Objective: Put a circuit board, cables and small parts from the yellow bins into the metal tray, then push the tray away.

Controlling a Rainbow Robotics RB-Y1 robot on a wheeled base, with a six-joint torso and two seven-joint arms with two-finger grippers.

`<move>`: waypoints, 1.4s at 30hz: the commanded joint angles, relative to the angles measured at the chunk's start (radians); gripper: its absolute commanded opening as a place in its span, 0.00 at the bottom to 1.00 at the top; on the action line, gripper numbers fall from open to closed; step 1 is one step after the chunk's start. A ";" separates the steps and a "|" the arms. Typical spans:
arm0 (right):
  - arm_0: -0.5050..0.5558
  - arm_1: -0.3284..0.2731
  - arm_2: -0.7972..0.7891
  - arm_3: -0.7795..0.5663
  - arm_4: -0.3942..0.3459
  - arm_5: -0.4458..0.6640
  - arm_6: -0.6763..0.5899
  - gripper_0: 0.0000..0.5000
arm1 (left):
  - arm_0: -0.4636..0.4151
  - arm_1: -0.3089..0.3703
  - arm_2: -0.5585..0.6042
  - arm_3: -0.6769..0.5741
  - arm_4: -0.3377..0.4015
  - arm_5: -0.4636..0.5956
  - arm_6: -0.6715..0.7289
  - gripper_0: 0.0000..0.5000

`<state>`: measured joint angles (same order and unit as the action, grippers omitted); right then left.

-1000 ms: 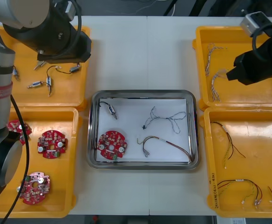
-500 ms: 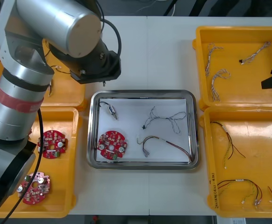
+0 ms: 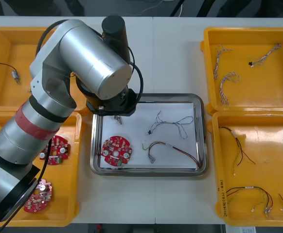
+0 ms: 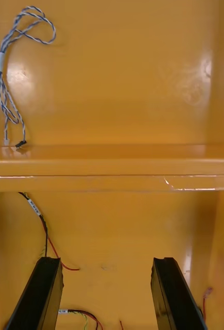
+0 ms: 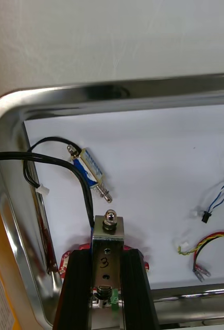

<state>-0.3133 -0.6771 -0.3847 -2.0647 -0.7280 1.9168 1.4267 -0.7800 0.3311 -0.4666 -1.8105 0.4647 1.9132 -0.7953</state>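
Jaws of the left gripper (image 5: 107, 253) are pinching a small square metal part (image 5: 107, 230) with a rounded knob on top, and the black fingers (image 5: 80, 289) are standing apart by that part's width. A thin black lead (image 5: 87, 198) is trailing from the part toward the tray's left wall. The gripper is hanging over the shiny rectangular metal tray (image 3: 203, 141), above the left part of its white inside; it is not clear whether the part is touching the floor. Near the fingertips a second small metal part with a blue body (image 5: 90, 172) is lying on the white, its own black wire looping to a white plug.

In the front view the silver left arm (image 3: 83, 63) is reaching across the tray's far left corner. A round red circuit board (image 3: 116, 150) is lying at the tray's near left. A twisted blue and white cable (image 3: 173, 122) is lying toward the far right, with a red and yellow cable (image 3: 173, 148) just nearer than it.

The right gripper (image 4: 107, 263) is hovering with its jaws wide apart and nothing between them. It is over the near right yellow plastic bin (image 3: 273, 126), close to the wall beside the far right yellow bin (image 3: 258, 36). Black and red cables (image 3: 238, 148) are lying in the near bin, and pale twisted cables (image 3: 226, 80) in the far one. More red boards (image 3: 55, 149) are sitting in the near left yellow bin (image 3: 73, 194).
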 commanded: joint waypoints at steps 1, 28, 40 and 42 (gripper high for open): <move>0.042 -0.027 -0.043 -0.051 0.010 0.003 -0.018 1.00 | 0.030 -0.020 -0.046 -0.023 -0.024 0.001 0.080 0.00; 0.109 0.030 -0.032 -0.143 0.048 0.003 -0.032 1.00 | 0.039 -0.020 -0.170 0.151 -0.081 -0.276 0.163 0.00; 0.117 0.031 -0.022 -0.143 0.038 0.003 -0.038 1.00 | 0.044 -0.020 -0.195 0.154 -0.113 -0.289 0.183 0.99; 0.115 0.031 -0.022 -0.143 0.036 0.003 -0.038 1.00 | 0.044 -0.020 -0.196 0.154 -0.115 -0.289 0.186 1.00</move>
<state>-0.2130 -0.6538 -0.3979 -2.1785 -0.6825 1.9168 1.4259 -0.7433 0.3310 -0.6380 -1.6505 0.3652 1.6353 -0.6955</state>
